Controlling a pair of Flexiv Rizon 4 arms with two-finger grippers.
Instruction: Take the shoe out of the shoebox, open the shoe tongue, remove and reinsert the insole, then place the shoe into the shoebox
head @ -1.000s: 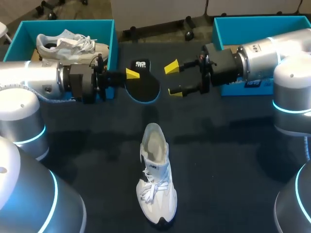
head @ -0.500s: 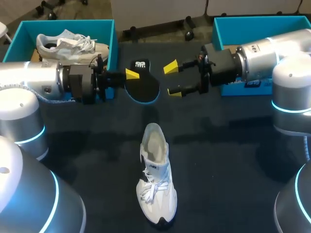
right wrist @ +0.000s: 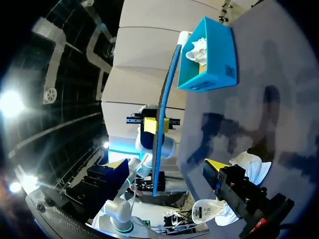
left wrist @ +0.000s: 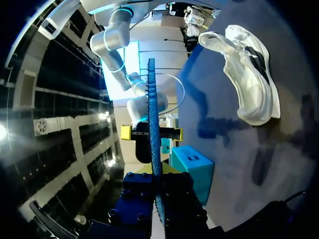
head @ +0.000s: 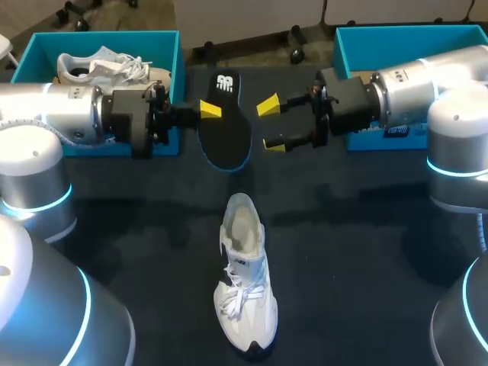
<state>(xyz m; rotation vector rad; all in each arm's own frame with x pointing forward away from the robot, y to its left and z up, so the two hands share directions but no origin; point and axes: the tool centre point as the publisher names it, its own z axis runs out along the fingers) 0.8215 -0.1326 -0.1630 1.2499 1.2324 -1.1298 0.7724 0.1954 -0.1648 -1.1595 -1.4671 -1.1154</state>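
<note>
insole has rotated in our left claw, which is clenched on its edge; our right claw, spread and empty, sits just beside. shoe on desk below both claws, heel opening in line with insole's long axis.

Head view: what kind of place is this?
Probably a robot lab: the left gripper holds a black insole over a dark table, the right gripper open beside it, a blue shoebox behind.
</note>
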